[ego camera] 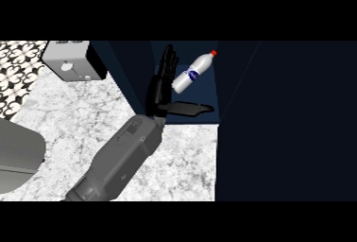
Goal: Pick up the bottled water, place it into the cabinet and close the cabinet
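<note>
The bottled water [191, 73], white with a blue label and a red cap, lies tilted inside the dark cabinet's opening [202, 118], cap pointing up and to the right. My left hand [162, 87] reaches into the opening just left of the bottle. It is open, with fingers straight toward the back and the thumb stretched right along the cabinet floor below the bottle. The fingers run close along the bottle's lower end; whether they touch it cannot be told. Its grey forearm [118, 160] crosses the counter from the lower edge. My right hand does not show.
A wide dark cabinet panel [286, 118] fills the right side from top to bottom. A white boxy appliance [70, 61] stands at the back left before a patterned tile wall [17, 71]. A large grey rounded object [17, 156] sits at the left edge on the marble counter [77, 118].
</note>
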Controlling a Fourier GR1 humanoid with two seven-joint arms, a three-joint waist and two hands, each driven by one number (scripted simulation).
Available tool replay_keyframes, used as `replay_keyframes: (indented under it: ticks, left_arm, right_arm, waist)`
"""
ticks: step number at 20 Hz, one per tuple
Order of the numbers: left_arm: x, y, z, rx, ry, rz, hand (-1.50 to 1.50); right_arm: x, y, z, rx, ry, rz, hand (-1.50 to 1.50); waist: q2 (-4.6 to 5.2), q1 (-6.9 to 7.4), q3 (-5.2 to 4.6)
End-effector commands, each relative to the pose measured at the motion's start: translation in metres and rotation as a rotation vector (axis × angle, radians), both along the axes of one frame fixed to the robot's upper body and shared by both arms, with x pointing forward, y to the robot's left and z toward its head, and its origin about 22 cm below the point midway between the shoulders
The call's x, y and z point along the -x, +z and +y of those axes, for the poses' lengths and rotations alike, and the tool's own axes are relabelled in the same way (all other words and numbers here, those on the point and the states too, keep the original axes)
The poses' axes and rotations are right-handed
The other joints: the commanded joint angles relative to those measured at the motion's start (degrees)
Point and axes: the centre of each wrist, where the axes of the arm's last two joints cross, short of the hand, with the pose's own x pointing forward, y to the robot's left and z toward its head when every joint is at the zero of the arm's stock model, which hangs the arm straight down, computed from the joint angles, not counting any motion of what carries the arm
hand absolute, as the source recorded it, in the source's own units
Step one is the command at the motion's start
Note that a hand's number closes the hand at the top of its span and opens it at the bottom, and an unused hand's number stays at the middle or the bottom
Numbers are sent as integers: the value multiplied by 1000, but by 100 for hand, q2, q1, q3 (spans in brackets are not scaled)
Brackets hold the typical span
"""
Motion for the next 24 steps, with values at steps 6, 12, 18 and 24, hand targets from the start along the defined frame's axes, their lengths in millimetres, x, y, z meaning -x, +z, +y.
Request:
replay_keyframes:
  ticks: [6,12,18,24]
  left_arm:
    - [65,-3,-4,114,-133,-38,-150]
    - [108,-18,29,108,-166,-20,150]
    - [136,-8,72,105,-164,20,150]
    - [163,-5,109,126,-63,-15,-150]
  right_arm:
    - [5,33,9,67,-32,-53,-150]
    - [0,36,2,130,129,-54,-150]
    - [6,40,6,236,330,-9,150]
    - [10,60,17,276,495,-95,150]
  waist:
    - [-7,89,0]
    - [15,111,2]
    - [-3,105,-1]
    - [-15,48,-7]
